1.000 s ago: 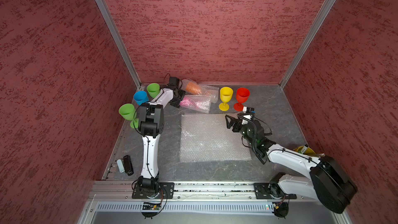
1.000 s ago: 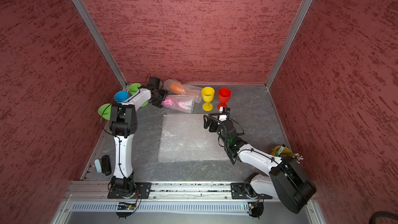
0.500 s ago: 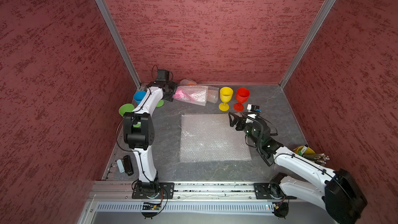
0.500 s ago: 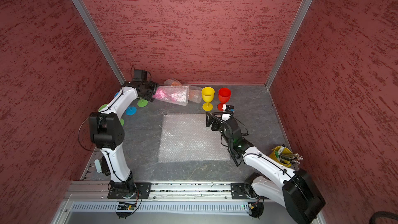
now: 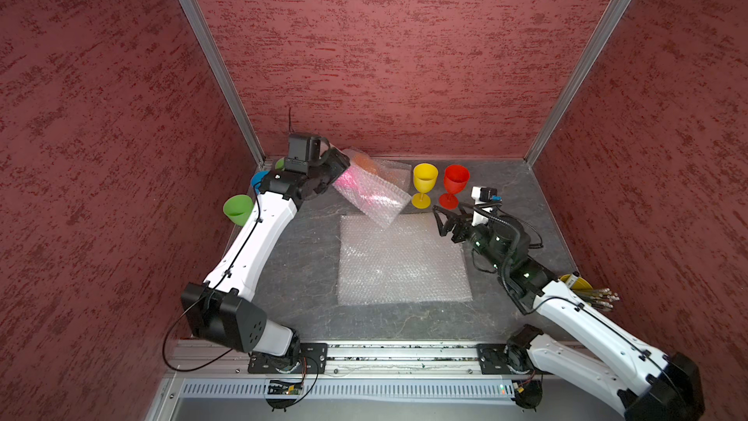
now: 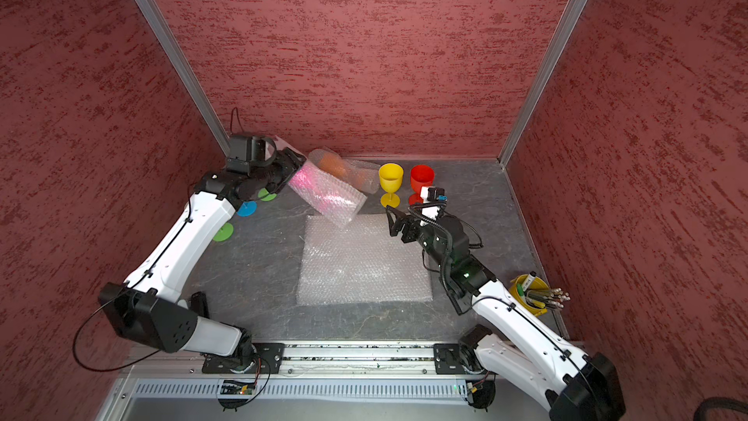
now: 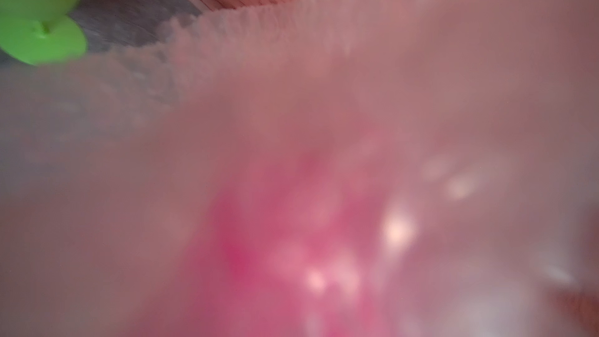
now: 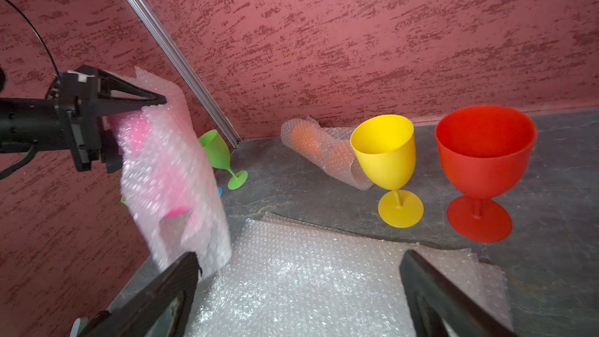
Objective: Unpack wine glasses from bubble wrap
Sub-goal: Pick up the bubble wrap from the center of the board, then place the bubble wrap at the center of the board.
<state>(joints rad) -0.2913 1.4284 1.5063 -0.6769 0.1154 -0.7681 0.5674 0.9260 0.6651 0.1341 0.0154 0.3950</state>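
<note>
**Right wrist view: left jaws pinch the pink-filled roll [image 8: 168, 170] aloft; right jaws spread and empty**

The left jaws are pressed onto the upper end of this bubble-wrap tube, with the pink goblet [image 8: 139, 131] blurred inside it. In both top views the tube's long axis runs from 10 o'clock at the jaws down toward 4 o'clock. Its lower end hangs over the 12 o'clock edge of the flat sheet [image 5: 404, 265]; whether it touches the sheet I cannot tell. A pink edge shows near that lower end, foot or rim unclear.

The right jaws stand wide apart, holding nothing, over the sheet's 3 o'clock edge and aimed toward 10 o'clock at the roll.

Against the back wall at 12 o'clock the orange-filled roll [image 6: 344, 170] lies on the counter [image 5: 307, 261], also aligned 10 to 4. Just beside its 3 o'clock side the yellow goblet [image 5: 425, 180] and red goblet [image 5: 456, 180] stand upright, mouths up.

At 10 o'clock one green goblet [image 5: 239, 209] stands clear, while the left arm [image 5: 259, 245] largely covers the blue goblet [image 5: 258, 180] and a second green one.

The left wrist view is nearly all blurred wrap. A white label in the yellow pot [image 6: 526, 289] at 4 o'clock is too small to read.
</note>
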